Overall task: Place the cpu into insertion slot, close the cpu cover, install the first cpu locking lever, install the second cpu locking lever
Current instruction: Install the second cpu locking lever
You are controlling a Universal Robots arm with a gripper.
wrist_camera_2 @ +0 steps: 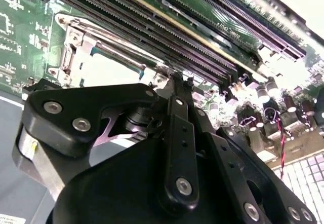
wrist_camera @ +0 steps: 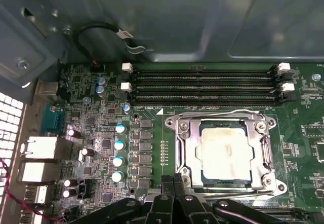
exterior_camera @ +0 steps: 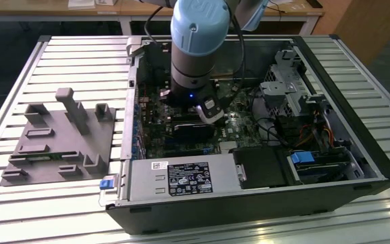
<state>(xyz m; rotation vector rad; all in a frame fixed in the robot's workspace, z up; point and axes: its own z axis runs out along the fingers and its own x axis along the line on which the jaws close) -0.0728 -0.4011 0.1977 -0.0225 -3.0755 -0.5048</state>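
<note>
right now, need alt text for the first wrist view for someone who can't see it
A silver-grey cpu sits in its socket on a green motherboard, framed by the closed silvery cpu cover. Long black memory slots run beside the socket, and the black gripper is at the cover's edge.

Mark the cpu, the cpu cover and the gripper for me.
cpu (wrist_camera: 225,152), first wrist view: middle of its pale metal top.
cpu cover (wrist_camera: 267,155), first wrist view: side bar of the silvery frame.
gripper (wrist_camera: 174,181), first wrist view: between the black fingertips.
</note>
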